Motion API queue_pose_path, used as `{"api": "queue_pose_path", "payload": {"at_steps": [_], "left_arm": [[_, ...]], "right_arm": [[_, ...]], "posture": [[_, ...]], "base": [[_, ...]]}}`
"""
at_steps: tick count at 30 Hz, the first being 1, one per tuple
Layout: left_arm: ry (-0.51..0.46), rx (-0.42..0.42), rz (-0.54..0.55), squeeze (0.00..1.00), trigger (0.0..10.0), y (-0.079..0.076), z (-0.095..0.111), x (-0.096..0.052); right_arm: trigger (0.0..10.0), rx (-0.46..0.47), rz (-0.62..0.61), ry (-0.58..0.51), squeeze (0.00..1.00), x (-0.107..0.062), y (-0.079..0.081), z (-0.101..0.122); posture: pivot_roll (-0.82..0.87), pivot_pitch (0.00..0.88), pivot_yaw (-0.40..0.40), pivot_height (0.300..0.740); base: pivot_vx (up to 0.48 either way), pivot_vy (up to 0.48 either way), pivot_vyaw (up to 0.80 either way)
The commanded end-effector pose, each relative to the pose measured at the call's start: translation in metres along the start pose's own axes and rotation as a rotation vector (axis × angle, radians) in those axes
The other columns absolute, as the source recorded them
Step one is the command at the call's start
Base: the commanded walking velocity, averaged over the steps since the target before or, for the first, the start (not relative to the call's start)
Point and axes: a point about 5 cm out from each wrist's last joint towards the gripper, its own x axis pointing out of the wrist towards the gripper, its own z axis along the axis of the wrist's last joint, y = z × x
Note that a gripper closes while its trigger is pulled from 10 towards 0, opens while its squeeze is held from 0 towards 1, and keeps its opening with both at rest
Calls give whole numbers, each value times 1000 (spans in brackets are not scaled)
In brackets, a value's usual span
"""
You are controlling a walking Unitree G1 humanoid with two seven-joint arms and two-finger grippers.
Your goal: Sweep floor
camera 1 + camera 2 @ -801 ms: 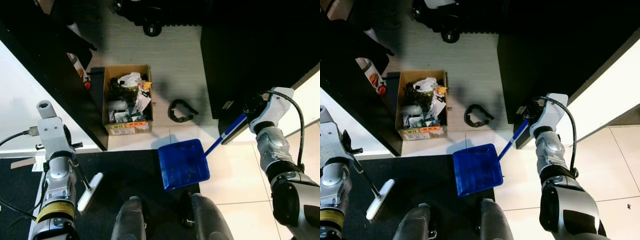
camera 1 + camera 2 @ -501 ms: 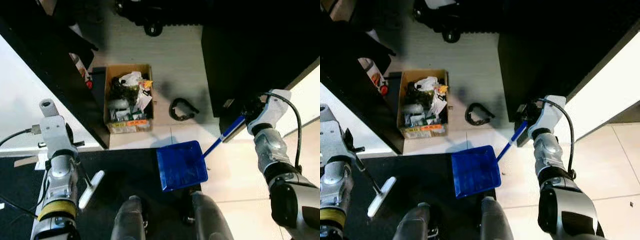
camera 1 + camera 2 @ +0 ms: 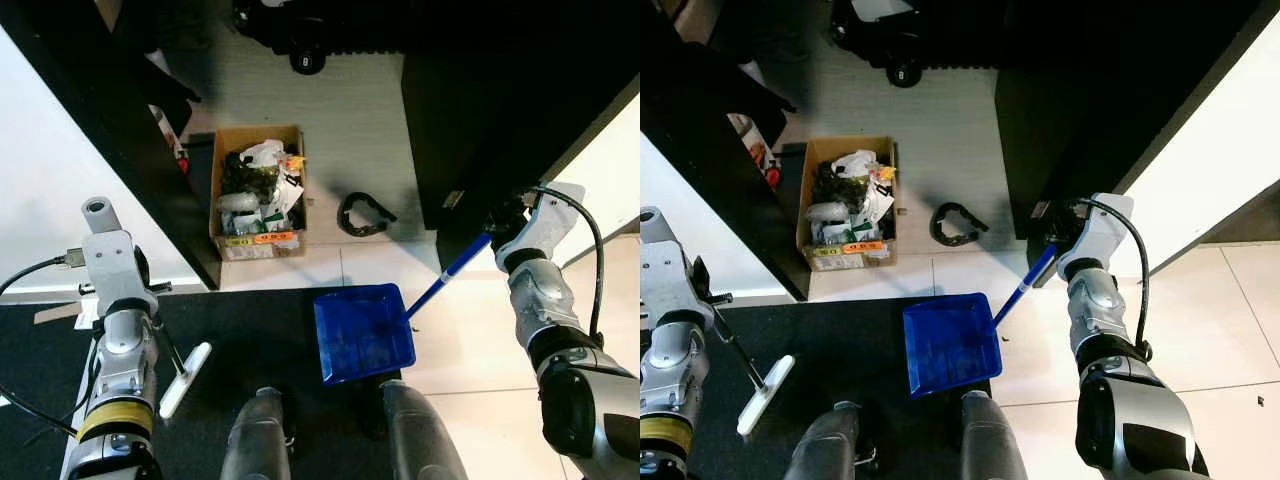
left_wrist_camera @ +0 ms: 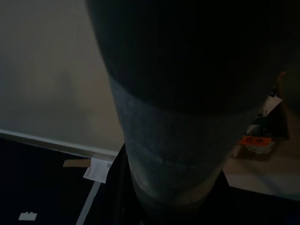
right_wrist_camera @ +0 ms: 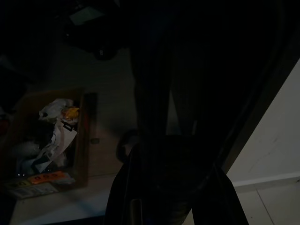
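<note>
- Two tools held: right gripper point(image 3: 1052, 238) closed on blue dustpan point(image 3: 951, 344) handle, pan angled floorward for catching.
- Left gripper point(image 3: 150, 310) clamping broom point(image 3: 184, 365), head low for sweeping.

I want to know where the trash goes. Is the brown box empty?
No, the cardboard box on the floor is stuffed with crumpled wrappers and other rubbish right up to its rim.

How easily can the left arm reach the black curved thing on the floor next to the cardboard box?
Probably not easily. The left end effector holds the brush, and the cardboard box lies between it and the black curved thing.
</note>
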Motion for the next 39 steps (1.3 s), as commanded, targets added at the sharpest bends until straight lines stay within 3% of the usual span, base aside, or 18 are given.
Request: {"api": "queue_pose_path", "payload": {"at_steps": [1,15,23,30,39], "left_arm": [[13,-7,-10,0,10000,-4,-3,-2],[24,0,-16,0,10000,-2,-5,-2],[50,3,-15,0,10000,-1,-7,-1],[84,25,48,0,10000,3,-10,1],[95,14,24,0,10000,1,-11,1]], "right_arm": [[10000,10,-24,-19,0,-2,-6,2],[10000,9,-24,-13,0,-3,-6,-1],[10000,8,-23,-9,0,-4,-6,-2],[10000,6,-23,-5,0,-4,-6,-3],[10000,5,-22,-1,0,-4,-6,-3]], "posture": [[60,90,-37,740],[61,85,-33,740],[64,95,-31,740],[68,104,-34,740],[71,108,-34,740]], "base": [[-480,0,0],[-455,0,0],[0,0,0],[0,0,0],[0,0,0]]}}
